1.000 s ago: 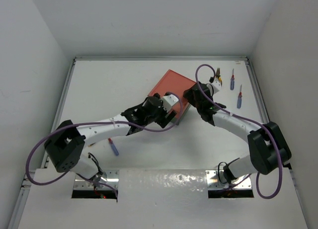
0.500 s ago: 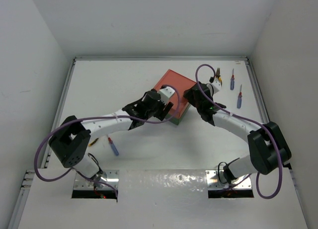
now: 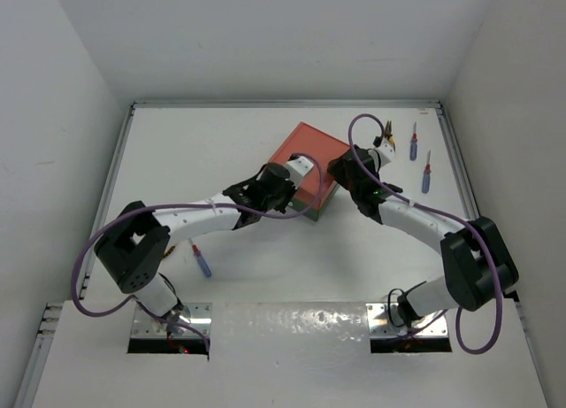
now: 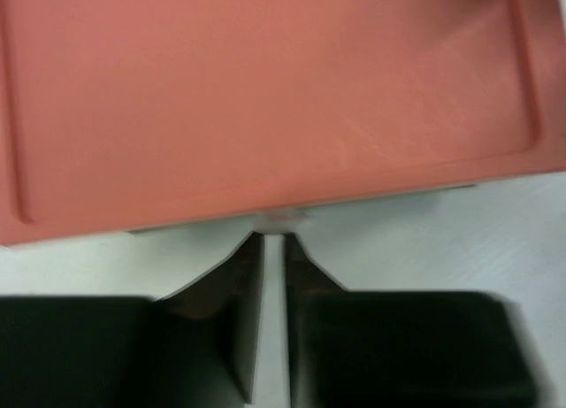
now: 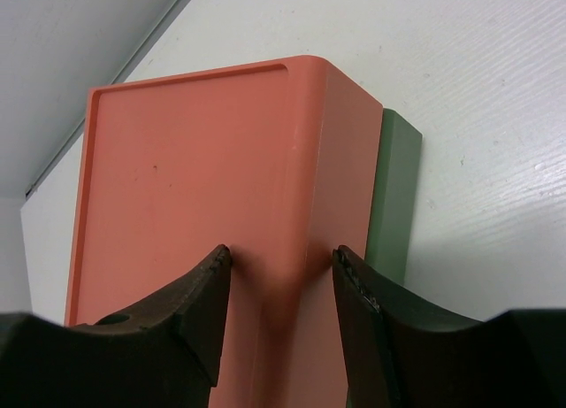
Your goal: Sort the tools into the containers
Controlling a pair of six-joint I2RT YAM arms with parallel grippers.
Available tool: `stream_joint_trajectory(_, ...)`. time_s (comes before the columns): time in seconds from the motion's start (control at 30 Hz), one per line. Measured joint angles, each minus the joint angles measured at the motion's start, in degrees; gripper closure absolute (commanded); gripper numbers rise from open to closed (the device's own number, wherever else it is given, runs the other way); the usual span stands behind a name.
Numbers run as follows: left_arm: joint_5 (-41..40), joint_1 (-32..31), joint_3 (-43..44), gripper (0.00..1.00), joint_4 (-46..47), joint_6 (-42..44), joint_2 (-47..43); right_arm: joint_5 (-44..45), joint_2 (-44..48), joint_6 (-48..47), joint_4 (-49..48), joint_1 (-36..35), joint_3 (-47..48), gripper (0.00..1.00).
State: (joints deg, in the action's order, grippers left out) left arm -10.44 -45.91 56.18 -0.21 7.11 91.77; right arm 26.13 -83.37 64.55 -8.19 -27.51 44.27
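The salmon-red box [image 3: 305, 156] sits on the dark green box [image 5: 393, 196] at mid-table. My left gripper [image 4: 272, 238] is at the salmon box's front edge, its fingers drawn nearly together with the tips on a small white knob [image 4: 281, 218]. My right gripper [image 5: 281, 253] straddles a corner of the salmon box [image 5: 195, 187], both fingertips against its faces. From above, the left gripper [image 3: 299, 180] and right gripper [image 3: 339, 171] flank the box. The pliers [image 3: 389, 141] and two screwdrivers [image 3: 413, 142] [image 3: 426, 173] lie at the back right. A third screwdriver [image 3: 202, 262] lies near left.
A purple cable [image 3: 358, 125] loops over the table beside the pliers. The table's raised rim [image 3: 460, 178] runs close to the right of the screwdrivers. White walls enclose the table on three sides.
My left gripper has moved forward to the salmon box's front edge and closed from wide open to nearly together at the knob. The right jaws narrowed slightly on the corner.
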Motion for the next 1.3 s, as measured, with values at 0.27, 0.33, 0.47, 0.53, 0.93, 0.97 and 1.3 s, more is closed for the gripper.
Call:
stream_joint_trajectory(0.27,-0.57,0.0,0.04,1.0,-1.46,-0.55,-0.33,0.26,-0.07,0.31,-0.13,0.02,0.0,0.57)
stream_joint_trajectory(0.33,-0.74,0.0,-0.52,1.0,-2.29,-0.57,-1.6,0.37,-0.11,1.07,-0.15,0.02,0.0,0.58)
stream_joint_trajectory(0.47,0.0,0.0,-2.08,0.64,-3.06,-0.26,-4.76,0.42,-0.46,1.99,-0.37,0.0,0.17,0.57)
stream_joint_trajectory(0.53,0.72,0.0,-2.08,0.51,-2.56,-0.46,-5.03,0.37,-0.87,2.16,-0.44,-0.02,0.52,0.57)
stream_joint_trajectory(0.93,-1.6,0.0,1.68,0.64,-1.6,-1.95,-0.55,0.28,-1.33,2.58,-0.55,-0.02,0.87,0.59)
stream_joint_trajectory(0.97,-2.01,0.02,1.68,0.64,-1.95,-2.19,-0.35,0.26,-1.33,2.58,-0.55,-0.02,0.87,0.59)
stream_joint_trajectory(1.3,-4.02,0.02,4.76,0.65,-4.63,-3.45,3.61,0.22,-1.36,2.56,-0.7,-0.02,0.87,0.59)
